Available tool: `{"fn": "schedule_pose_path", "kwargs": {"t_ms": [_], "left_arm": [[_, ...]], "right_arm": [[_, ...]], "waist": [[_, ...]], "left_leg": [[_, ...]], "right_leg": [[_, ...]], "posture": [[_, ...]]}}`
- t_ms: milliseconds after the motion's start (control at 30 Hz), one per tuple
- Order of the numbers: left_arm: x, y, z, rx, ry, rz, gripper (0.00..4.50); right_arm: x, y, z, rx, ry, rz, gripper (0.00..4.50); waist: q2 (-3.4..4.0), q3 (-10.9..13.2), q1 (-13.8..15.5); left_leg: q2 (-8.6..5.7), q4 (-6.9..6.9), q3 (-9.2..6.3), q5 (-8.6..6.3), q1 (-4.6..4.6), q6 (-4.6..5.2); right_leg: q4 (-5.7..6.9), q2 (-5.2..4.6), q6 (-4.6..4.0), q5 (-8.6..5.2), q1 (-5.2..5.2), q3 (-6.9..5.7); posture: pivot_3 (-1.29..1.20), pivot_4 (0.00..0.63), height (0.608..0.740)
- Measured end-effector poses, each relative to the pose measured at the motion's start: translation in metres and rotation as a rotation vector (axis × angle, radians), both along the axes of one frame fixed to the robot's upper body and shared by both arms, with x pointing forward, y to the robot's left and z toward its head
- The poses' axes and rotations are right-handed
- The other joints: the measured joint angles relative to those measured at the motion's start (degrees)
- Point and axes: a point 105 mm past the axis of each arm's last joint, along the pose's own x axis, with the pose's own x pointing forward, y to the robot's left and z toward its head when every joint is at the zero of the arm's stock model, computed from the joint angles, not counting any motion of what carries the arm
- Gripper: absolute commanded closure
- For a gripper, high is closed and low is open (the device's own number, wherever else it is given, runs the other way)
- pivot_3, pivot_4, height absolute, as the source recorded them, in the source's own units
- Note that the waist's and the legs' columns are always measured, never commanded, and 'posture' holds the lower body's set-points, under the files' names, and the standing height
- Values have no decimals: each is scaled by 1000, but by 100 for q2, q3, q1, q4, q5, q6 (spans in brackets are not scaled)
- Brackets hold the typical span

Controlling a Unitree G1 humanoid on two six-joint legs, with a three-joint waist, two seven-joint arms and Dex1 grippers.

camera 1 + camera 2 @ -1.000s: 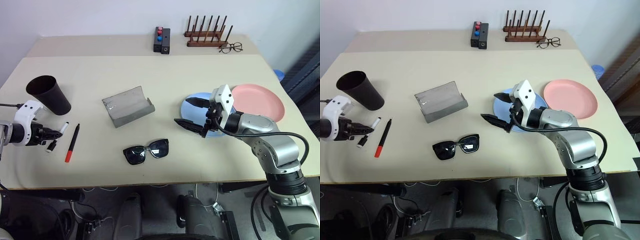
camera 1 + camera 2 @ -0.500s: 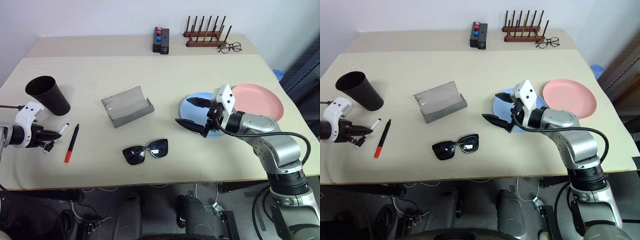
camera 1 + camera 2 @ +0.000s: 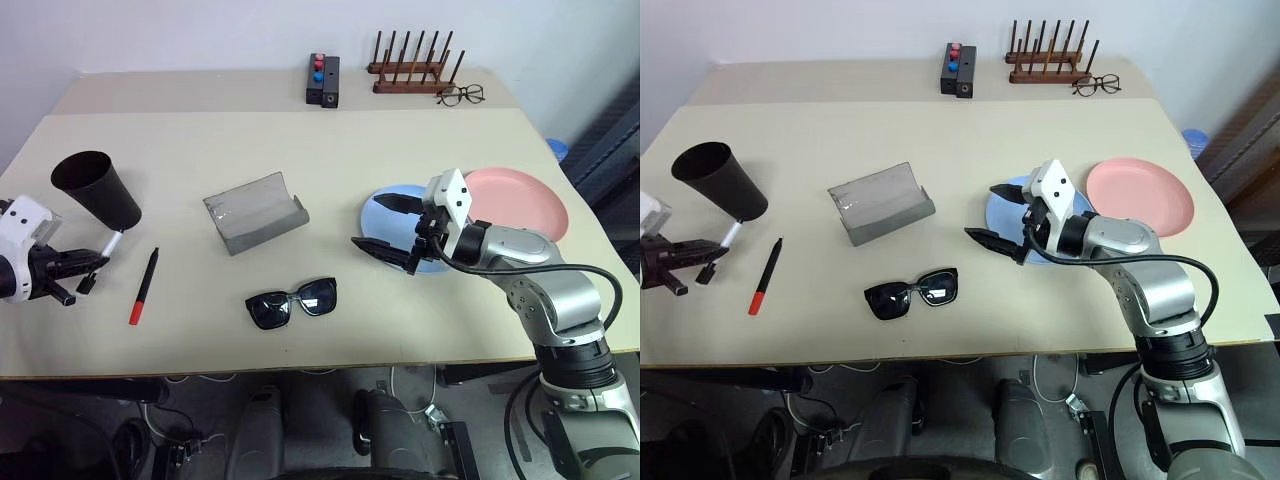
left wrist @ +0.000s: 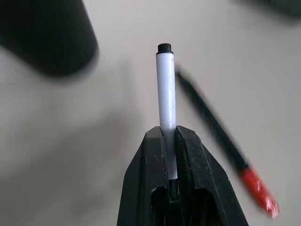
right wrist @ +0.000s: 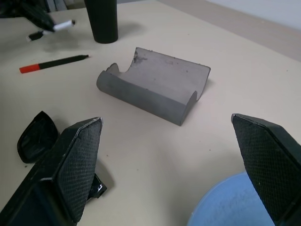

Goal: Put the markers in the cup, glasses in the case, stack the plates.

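Holding a white marker [image 4: 166,108] pinched between the pressed-together jaws of the left gripper [image 3: 78,264], lifted off the worktop [image 3: 330,150]; marker's long axis runs across the jaws, black tip [image 4: 164,47] leading toward the black cup [image 3: 98,188]. Cup stands just beyond and a bit left of the tip, tilted-looking in the head view, rim open upward, so the coming move likely needs the marker raised above the rim and tipped tail-up. Left arm is the near one. Second marker, black with red end [image 3: 143,287], lies flat on the worktop just right of the left gripper, long axis roughly pointing away from the robot. Right gripper [image 3: 388,226] hovers over the near edge of the blue plate [image 3: 380,212], jaws spread wide, holding nothing; pink plate [image 3: 525,200] just beside the blue one. Grey case [image 3: 255,212] open mid-worktop, sunglasses [image 3: 292,301] nearer the robot. Marker's rear end hidden inside the jaws; cup blurred in the left wrist view
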Motion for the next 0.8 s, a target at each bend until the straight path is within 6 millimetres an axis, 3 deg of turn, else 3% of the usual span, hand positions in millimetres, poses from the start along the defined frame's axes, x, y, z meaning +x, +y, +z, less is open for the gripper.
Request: {"fn": "schedule_pose_path", "kwargs": {"t_ms": [200, 467, 667, 800], "left_arm": [[4, -18, 35, -280, -236, -8, 4489], [21, -31, 90, -336, -562, -50, 4489], [36, -14, 129, -268, -842, -26, 4489], [45, 3, 138, -240, -956, 36, 4489]], "right_arm": [[3, -1, 1, 8, -8, 9, 0], [5, 0, 5, 13, -23, 18, 0], [5, 1, 7, 49, -19, 31, 0], [2, 1, 25, 159, -41, 63, 0]], "waist": [[-2, -1, 5], [-7, -4, 1], [-8, -5, 2], [-8, -5, 2]], "left_leg": [[0, 6, -1, 2, 1, -1], [-1, 12, -1, 4, 7, -3], [-1, 15, -1, 5, 9, -3], [-1, 16, -1, 6, 9, -2]], "right_leg": [[8, 1, 17, 9, 4, 0], [16, 2, 19, 11, 9, 0], [21, 4, 21, 11, 10, 0], [21, 4, 23, 12, 11, 0]], "posture": [[0, 150, 740], [0, 150, 740], [0, 150, 740], [0, 150, 740]]}}
